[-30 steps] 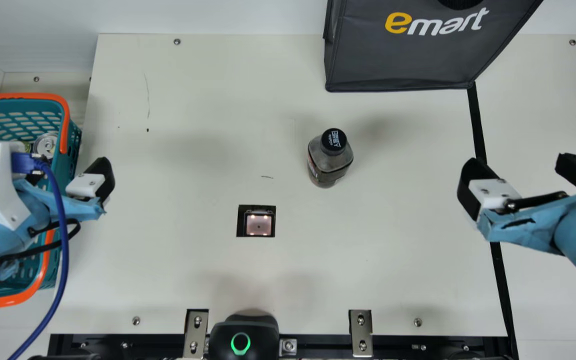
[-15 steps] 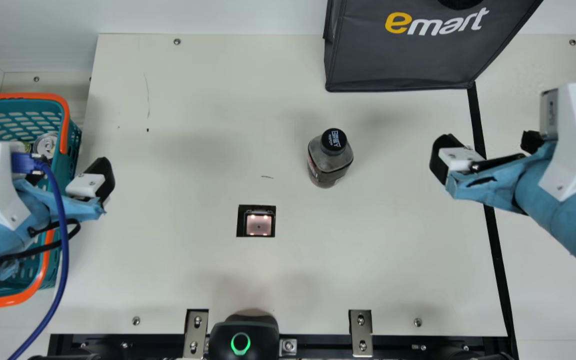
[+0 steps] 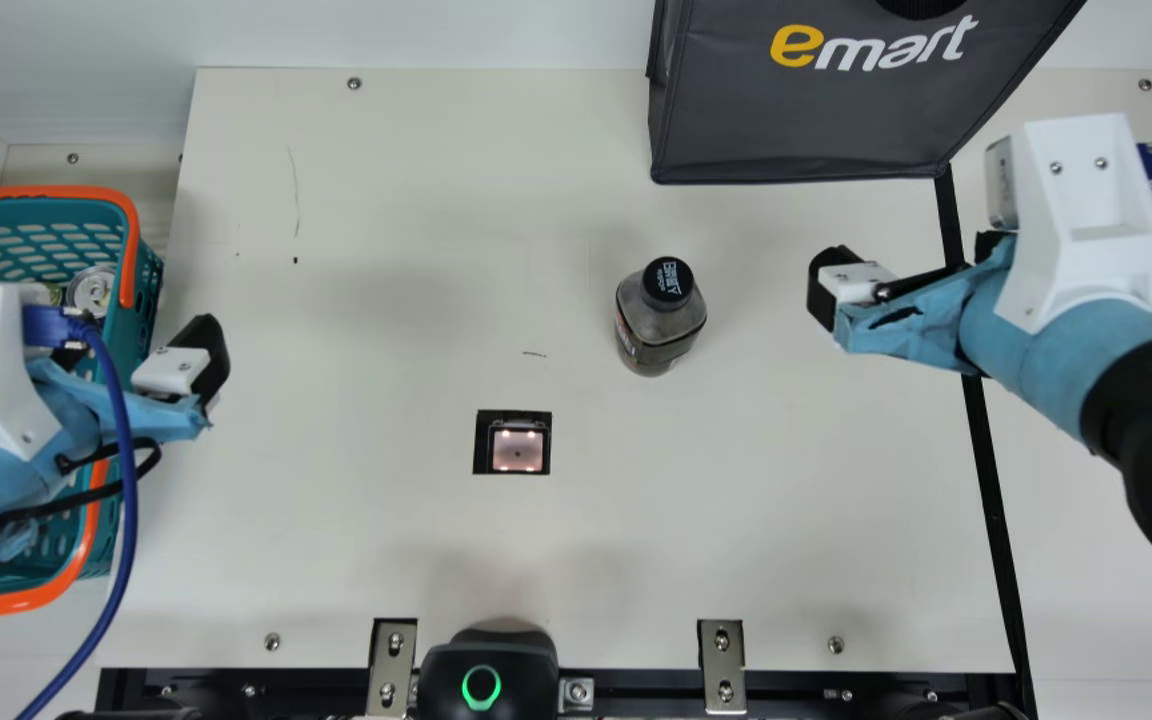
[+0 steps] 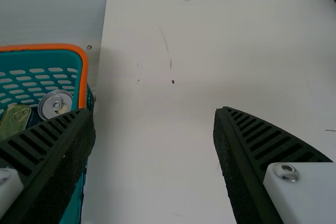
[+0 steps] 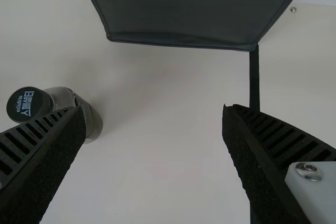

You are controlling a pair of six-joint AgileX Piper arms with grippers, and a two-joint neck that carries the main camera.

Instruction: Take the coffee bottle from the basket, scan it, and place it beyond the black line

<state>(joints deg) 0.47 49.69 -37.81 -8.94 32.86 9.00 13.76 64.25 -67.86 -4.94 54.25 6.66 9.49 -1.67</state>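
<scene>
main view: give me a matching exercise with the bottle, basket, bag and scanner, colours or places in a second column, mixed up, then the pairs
Things
1. coffee bottle
2. basket
3. bag
4. scanner

Colour or place
A. teal with an orange rim
B. set into the table, with small lights glowing
C. dark grey, at the table's far side
D. black-capped, standing left of the black line

Right pairs
1-D
2-A
3-C
4-B
</scene>
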